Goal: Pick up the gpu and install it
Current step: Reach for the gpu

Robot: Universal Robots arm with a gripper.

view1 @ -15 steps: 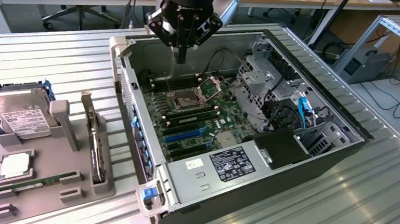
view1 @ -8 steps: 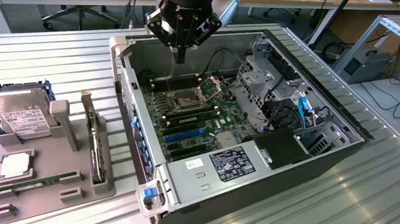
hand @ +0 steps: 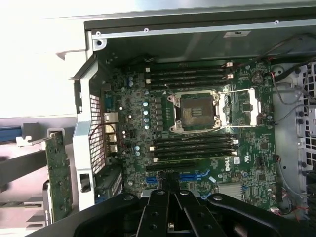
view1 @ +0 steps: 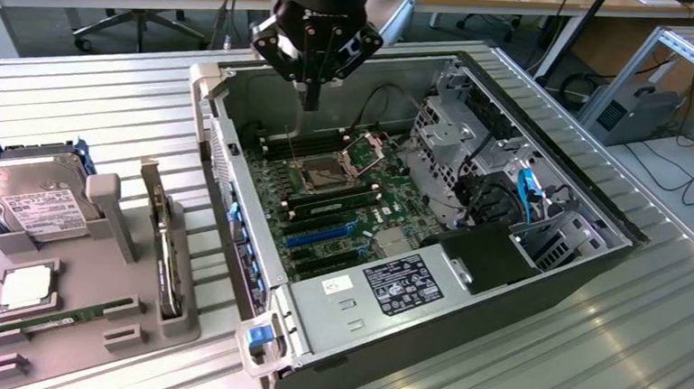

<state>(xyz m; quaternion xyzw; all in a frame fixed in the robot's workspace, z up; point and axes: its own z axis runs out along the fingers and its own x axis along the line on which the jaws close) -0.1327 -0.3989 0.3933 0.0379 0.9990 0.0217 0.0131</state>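
The robot's hand, clenched on nothing, hovers over the open case, above its motherboard. The gpu stands on edge in a grey holder on the table, just beside the case on the exterior view's left, untouched. The job looks barely begun: pick-up and installation both remain, and the blue slots inside the case sit empty.

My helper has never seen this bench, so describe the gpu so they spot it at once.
On the exterior view's left of the open case lies a grey tray. The gpu stands on edge along the tray's side nearest the case. Unlike the boxy hard drive and narrow memory stick, it is a thin dark card with a metal bracket.
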